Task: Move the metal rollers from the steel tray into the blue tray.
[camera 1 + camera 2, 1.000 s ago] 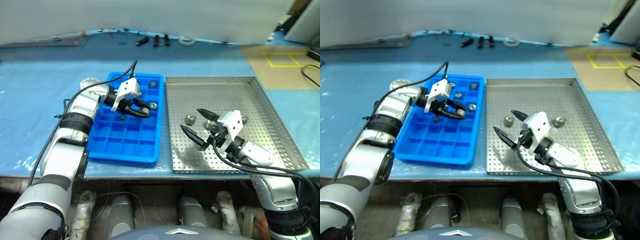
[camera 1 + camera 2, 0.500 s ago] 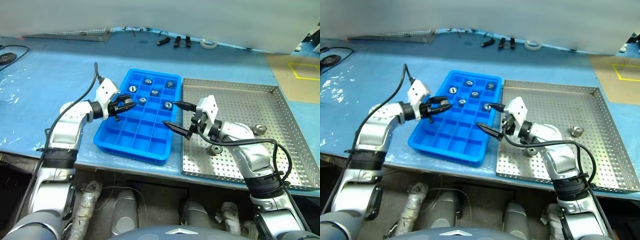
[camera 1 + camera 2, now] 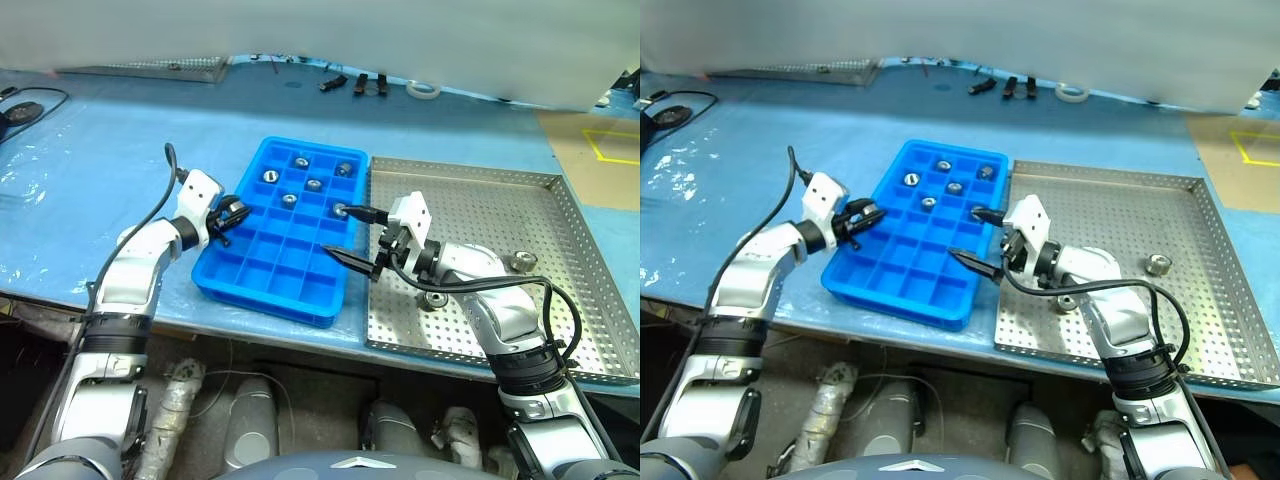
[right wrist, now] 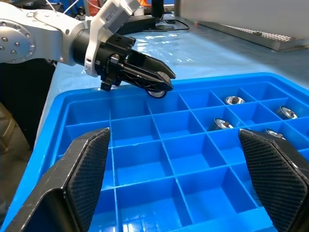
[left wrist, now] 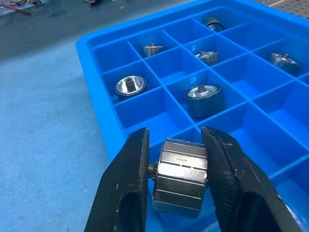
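1. A blue tray (image 3: 283, 230) with a grid of square cells lies on a table covered in blue film (image 3: 90, 170). All places below are given from this tray.
2. At the middle of the tray's right side, the right gripper (image 3: 358, 242) hangs with its two black fingers spread wide and nothing between them. One fingertip is over a roller in the tray's right column, the other near the tray's front right cells.
3. At the tray's left rim, the left gripper (image 5: 175, 166) is clamped on a roller (image 5: 180, 174), a faceted silver piece with a small stub at one end. The roller sits just over the rim.
4. Inside the tray, six rollers (image 3: 313, 185) rest singly in cells of the far half. The near cells hold none.
5. Touching the tray's right side lies the steel tray (image 3: 500, 200), its floor full of small holes.
6. Two rollers remain on it: one (image 3: 434, 299) behind the right arm, another (image 3: 520, 262) further right, both well apart from the blue tray.
7. Beyond the tray's far end, a white tape roll (image 3: 421, 90) and small dark tools (image 3: 350, 82) lie by the table's back edge.
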Robot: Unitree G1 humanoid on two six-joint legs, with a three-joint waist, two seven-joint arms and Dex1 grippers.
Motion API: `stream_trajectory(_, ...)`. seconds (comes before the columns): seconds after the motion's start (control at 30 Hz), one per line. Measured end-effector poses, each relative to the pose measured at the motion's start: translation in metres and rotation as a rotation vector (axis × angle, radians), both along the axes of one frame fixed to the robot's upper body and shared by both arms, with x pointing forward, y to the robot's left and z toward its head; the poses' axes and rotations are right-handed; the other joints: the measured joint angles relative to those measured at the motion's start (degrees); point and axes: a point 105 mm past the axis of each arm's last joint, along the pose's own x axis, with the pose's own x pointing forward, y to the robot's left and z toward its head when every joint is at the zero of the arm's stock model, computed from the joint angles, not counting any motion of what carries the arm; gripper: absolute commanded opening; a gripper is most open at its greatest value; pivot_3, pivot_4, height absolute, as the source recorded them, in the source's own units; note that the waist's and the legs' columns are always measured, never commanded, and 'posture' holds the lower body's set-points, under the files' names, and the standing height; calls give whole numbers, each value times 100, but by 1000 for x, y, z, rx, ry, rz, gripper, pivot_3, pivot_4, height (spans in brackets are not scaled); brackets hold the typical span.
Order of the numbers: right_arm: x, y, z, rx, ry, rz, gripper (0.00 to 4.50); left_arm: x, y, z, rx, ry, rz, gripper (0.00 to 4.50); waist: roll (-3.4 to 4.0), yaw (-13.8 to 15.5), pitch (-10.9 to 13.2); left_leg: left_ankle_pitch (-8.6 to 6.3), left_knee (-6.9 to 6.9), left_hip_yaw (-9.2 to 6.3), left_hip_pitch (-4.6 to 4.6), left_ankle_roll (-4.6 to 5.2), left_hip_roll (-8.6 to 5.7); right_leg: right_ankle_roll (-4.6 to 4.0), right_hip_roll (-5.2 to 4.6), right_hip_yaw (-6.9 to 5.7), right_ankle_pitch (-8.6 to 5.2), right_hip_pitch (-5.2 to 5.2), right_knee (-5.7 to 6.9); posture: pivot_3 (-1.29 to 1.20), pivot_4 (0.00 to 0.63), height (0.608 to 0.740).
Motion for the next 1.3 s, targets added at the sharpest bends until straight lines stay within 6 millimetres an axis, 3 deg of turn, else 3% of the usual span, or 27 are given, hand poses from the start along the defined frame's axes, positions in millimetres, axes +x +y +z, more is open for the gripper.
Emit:
stream_trajectory(0.13,0,-2,0,-7,-3,-11,4500,4,-1,-5,21,12,4,1305,0,-4,0,0,0,0,-6,1,2,1,10,3,0,-8,-3,147,150,740)
stream_trajectory(0.17,0,-3,0,-8,-3,-15,4500,3,0,-5,23,12,-2,2058,0,-6,0,0,-1,0,-6,0,8,1,16,3,0,-8,-3,140,150,740)
stream_trajectory(0.37,1,-5,-1,-7,-4,-45,4500,3,0,-6,33,23,-33,3906,0,-7,0,5,0,1,-1,-9,30,-3,47,9,1,-8,-1,103,150,740)
stream_trajectory(0.5,1,-7,0,-4,-13,-65,4500,4,-9,0,20,26,-86,3906,0,-14,0,10,1,1,-1,-16,33,-9,53,11,5,-8,0,63,150,740)
stream_trajectory(0.57,1,-12,4,-7,-28,-85,4500,5,-22,12,-3,6,-150,3906,-1,-1,0,12,2,1,-2,-19,34,-9,54,12,5,-8,0,3,150,740)
stream_trajectory(0.77,0,-54,4,-19,-39,-251,4500,3,-93,50,-41,-60,-467,3906,-2,-43,0,16,7,12,3,-25,31,-9,54,42,5,-4,-3,-175,150,740)
stream_trajectory(0.93,-18,-76,-1,-20,-37,-379,4500,-7,-144,31,-2,17,-713,3906,-2,-315,0,15,6,16,1,-23,33,-6,62,51,6,-11,-8,-388,150,740)
stream_trajectory(1.03,-39,-95,-6,-17,-26,-506,4500,-18,-173,20,41,63,-869,3906,-3,-467,0,1,2,22,0,0,33,-5,63,54,6,-14,-14,-469,150,740)
stream_trajectory(1.17,-69,-111,-10,-9,-14,-659,4500,-28,-198,15,84,81,-1002,3906,-4,-726,1,-6,7,40,5,9,33,-3,62,57,4,-18,-21,-624,150,740)
stream_trajectory(1.3,-96,-116,-17,-5,23,-765,4500,-35,-215,9,124,91,-1073,3906,-7,-1024,1,-13,14,50,11,19,32,16,60,68,-5,-16,-27,-691,150,740)
